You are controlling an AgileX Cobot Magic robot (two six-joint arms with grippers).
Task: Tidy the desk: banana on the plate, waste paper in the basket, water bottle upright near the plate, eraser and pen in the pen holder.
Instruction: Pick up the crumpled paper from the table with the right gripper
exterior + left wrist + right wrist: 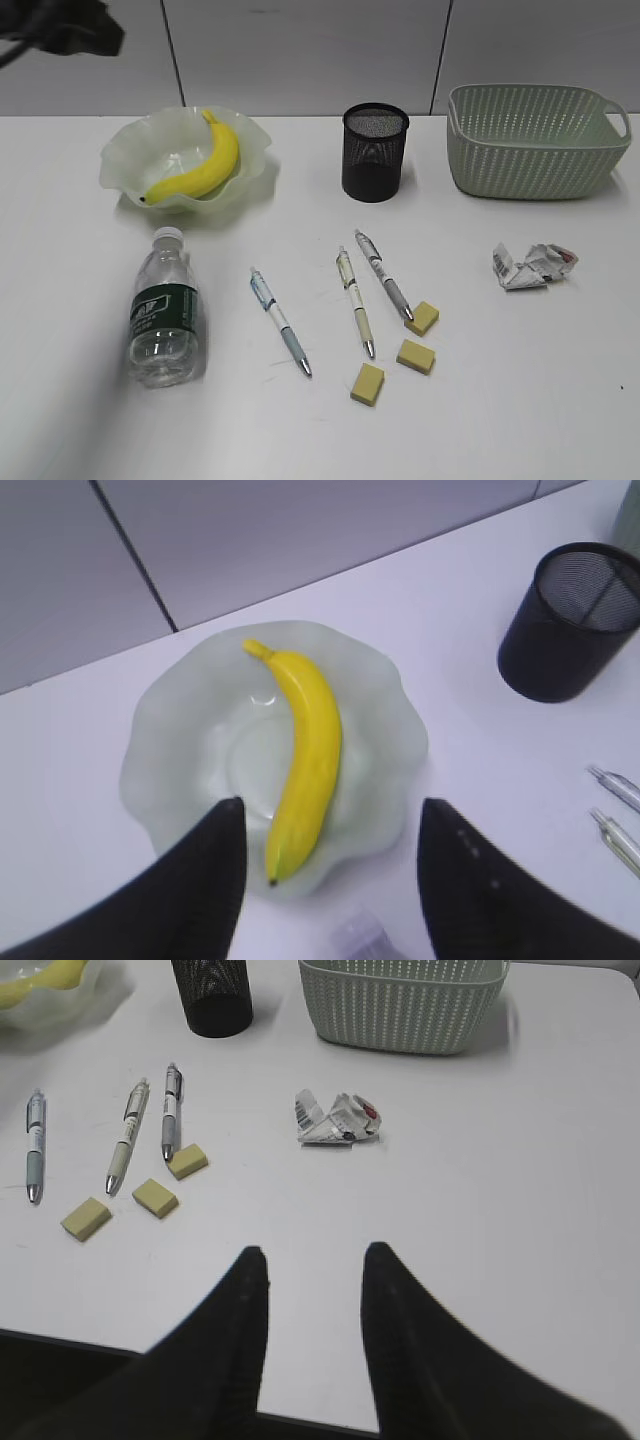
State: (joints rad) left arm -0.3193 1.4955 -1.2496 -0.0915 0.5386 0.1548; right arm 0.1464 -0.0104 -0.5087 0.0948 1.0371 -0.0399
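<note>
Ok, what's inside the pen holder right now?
Nothing visible. The pen holder looks empty through its open top in the left wrist view, though its very bottom is dark. All three pens and three erasers lie on the desk.

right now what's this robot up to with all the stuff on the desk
It is tidying. The banana already lies in the plate, and the open left tool hangs above it, holding nothing. The water bottle lies on its side, the waste paper sits outside the basket, and three pens and three erasers lie loose. The right tool is open and empty.
</note>
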